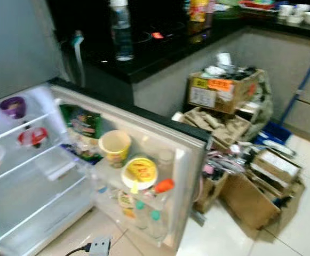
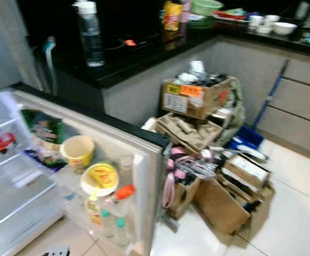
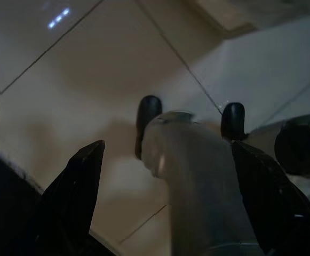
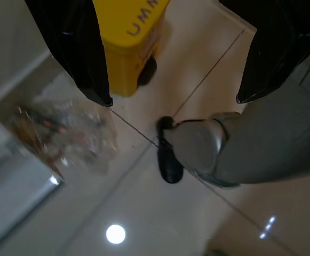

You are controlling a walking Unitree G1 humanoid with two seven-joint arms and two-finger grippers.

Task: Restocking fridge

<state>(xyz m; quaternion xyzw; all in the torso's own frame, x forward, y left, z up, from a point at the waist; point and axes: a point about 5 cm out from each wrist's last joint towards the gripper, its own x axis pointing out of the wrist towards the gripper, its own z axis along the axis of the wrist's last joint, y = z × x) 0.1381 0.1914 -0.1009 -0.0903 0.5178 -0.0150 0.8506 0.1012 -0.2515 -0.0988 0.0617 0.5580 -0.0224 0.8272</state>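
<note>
The fridge stands open, its clear shelves (image 1: 32, 176) at my left and its door (image 1: 193, 160) swung out ahead of me. The door racks hold a yellow cup (image 1: 114, 146), a yellow-lidded tub (image 1: 140, 172), an orange-capped bottle (image 1: 163, 185) and a green snack bag (image 1: 82, 124). A purple bowl (image 1: 13, 106) and a red-lidded container (image 1: 32, 137) sit on the upper shelves. My left gripper (image 3: 166, 146) hangs open over the floor tiles, holding nothing. My right gripper (image 4: 173, 100) is also open and holding nothing, pointing down at the floor beside my own leg.
A black counter (image 1: 160, 45) behind the door carries a water bottle (image 1: 121, 29). Cardboard boxes (image 1: 224, 90) and loose clutter (image 1: 261, 186) crowd the floor right of the door. Part of my own arm, with its cable, shows at the bottom of the view. A yellow bin (image 4: 130, 42) stands near my right side.
</note>
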